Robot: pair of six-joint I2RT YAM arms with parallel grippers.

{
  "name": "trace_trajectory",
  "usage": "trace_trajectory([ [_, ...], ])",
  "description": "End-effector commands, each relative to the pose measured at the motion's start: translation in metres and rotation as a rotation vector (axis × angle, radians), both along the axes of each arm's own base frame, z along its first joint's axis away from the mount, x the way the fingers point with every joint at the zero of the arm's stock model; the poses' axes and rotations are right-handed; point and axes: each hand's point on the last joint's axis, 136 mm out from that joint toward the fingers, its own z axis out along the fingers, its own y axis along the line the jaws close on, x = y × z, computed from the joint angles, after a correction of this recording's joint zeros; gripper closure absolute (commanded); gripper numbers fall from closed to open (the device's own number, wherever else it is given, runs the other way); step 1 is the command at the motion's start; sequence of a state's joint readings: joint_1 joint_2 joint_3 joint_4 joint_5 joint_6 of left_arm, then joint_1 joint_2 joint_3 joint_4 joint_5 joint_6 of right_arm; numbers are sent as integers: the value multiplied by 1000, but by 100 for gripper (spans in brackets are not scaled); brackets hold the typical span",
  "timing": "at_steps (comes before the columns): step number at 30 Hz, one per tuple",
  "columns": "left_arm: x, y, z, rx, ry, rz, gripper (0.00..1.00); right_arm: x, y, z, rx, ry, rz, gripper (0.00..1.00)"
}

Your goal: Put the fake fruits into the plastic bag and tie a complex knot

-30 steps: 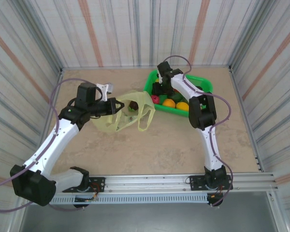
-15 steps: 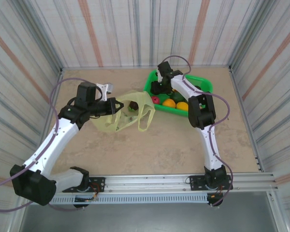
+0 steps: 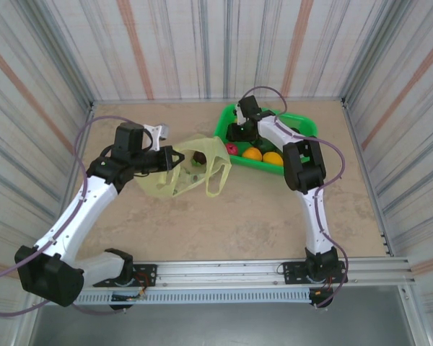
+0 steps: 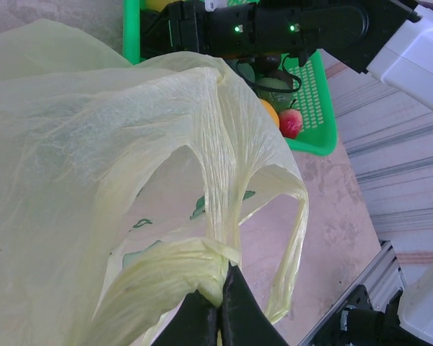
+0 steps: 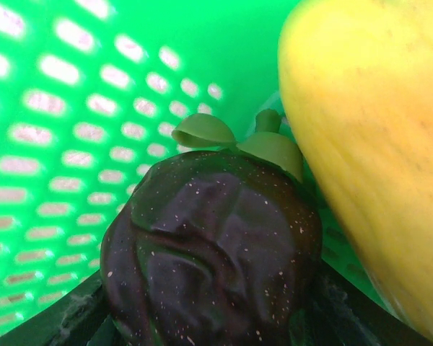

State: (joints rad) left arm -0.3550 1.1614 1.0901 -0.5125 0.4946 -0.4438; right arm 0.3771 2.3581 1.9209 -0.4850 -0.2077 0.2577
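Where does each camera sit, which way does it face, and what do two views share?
Top external: above, behind the table's near edge, looking down; both arms show.
Left wrist: on the left wrist, facing the green basket; left gripper shut on the plastic bag.
Right wrist: inside the basket, facing a mangosteen beside the mango.
Shared: top and left wrist show bag and basket.

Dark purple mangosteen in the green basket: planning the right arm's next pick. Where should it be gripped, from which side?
Grip the dark purple plastic mangosteen across its round body, below the green leaf cap. Approach head-on, probably: the yellow plastic fruit crowds its right in the right wrist view, the green perforated basket wall stands clear on its left.
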Motion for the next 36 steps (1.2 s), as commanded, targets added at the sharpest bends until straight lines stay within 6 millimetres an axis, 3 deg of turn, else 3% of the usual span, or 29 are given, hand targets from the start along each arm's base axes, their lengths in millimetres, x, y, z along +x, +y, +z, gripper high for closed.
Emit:
trace_trajectory([
  [1,-3,2,17,11,-50,-9,100,-6,-4,47,53,-89,20,47],
  [9,-1,2,26,15,-76,-10,100,-37,-23,65,117,-110,43,50],
  [12,-1,2,27,15,-76,-8,100,-44,-30,85,141,-161,45,50],
  [19,-2,4,38,14,-101,-3,100,-84,-21,177,216,-324,129,50],
  [24,-3,11,44,30,-119,24,100,-147,13,235,267,-419,272,50],
  [26,-3,11,45,27,-125,26,100,-177,31,247,285,-444,341,50],
  [28,-4,11,45,21,-127,25,100,-207,49,251,290,-447,415,50],
  [31,-3,10,48,11,-135,27,100,-245,75,241,292,-418,508,50],
  [36,-4,11,56,5,-152,30,100,-278,109,209,257,-353,592,50],
])
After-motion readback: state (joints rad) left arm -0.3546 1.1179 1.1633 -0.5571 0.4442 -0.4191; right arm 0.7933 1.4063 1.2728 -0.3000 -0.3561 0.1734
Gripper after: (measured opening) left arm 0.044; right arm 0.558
